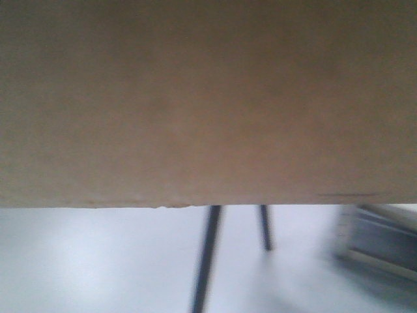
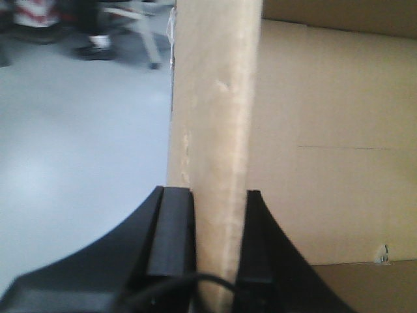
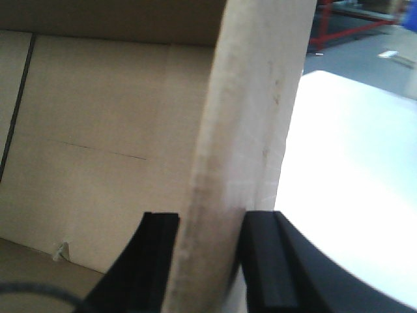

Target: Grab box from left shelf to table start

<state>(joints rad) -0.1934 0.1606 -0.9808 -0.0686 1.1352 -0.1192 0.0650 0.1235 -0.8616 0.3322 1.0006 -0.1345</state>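
- Left gripper (image 2: 218,241) was clamped on one box (image 1: 208,98) wall, and right gripper (image 3: 210,248) pinched the opposite wall.
- Box hung between them, filling the front view.
- Best kept level, both arms moving together toward the counter (image 3: 352,163).

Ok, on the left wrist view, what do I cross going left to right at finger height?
Grey floor → one finger of the left end effector → the upright wall of the box, clamped between the fingers → the other finger → the box's inner face.
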